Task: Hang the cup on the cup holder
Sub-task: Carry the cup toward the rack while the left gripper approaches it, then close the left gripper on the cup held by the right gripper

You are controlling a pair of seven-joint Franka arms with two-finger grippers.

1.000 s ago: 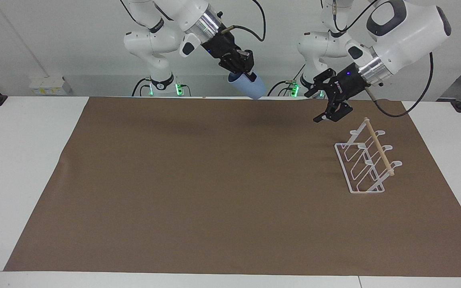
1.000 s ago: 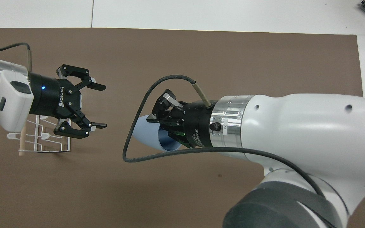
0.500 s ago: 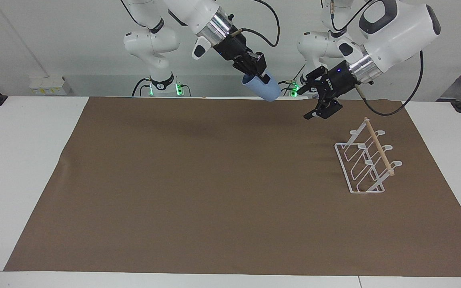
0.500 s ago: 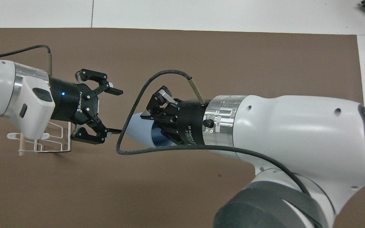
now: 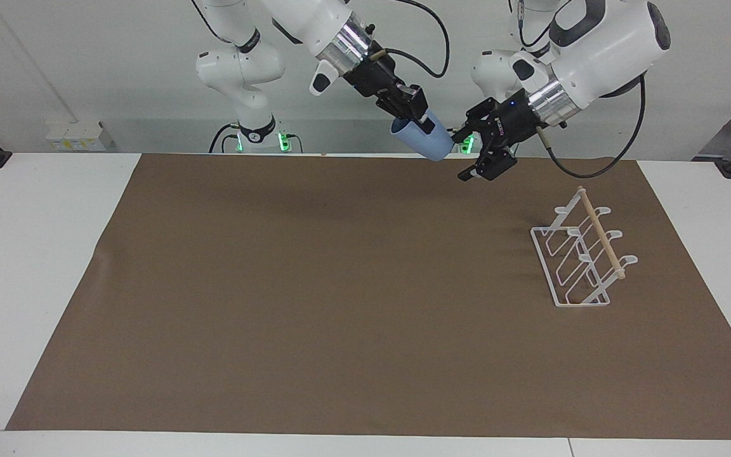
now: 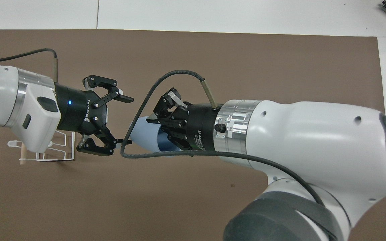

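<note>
The light blue cup (image 5: 426, 141) hangs in the air over the mat's edge nearest the robots, tilted, its narrow base pointing toward the left arm's end. My right gripper (image 5: 421, 120) is shut on its rim wall. In the overhead view the cup (image 6: 142, 135) pokes out of the right gripper (image 6: 161, 125). My left gripper (image 5: 462, 157) is open, facing the cup's base with a small gap; overhead, the left gripper (image 6: 129, 120) has its fingertips on either side of the base. The white wire cup holder (image 5: 584, 257) with its wooden dowel stands bare on the mat toward the left arm's end, partly hidden under the left arm overhead (image 6: 57, 147).
A brown mat (image 5: 340, 285) covers most of the white table (image 5: 35, 254). A black cable (image 6: 136, 134) loops from the right wrist beside the cup. Nothing else lies on the mat besides the holder.
The right gripper carried the cup toward the left arm's end. The left gripper left the space above the holder and closed in on the cup's base, staying open.
</note>
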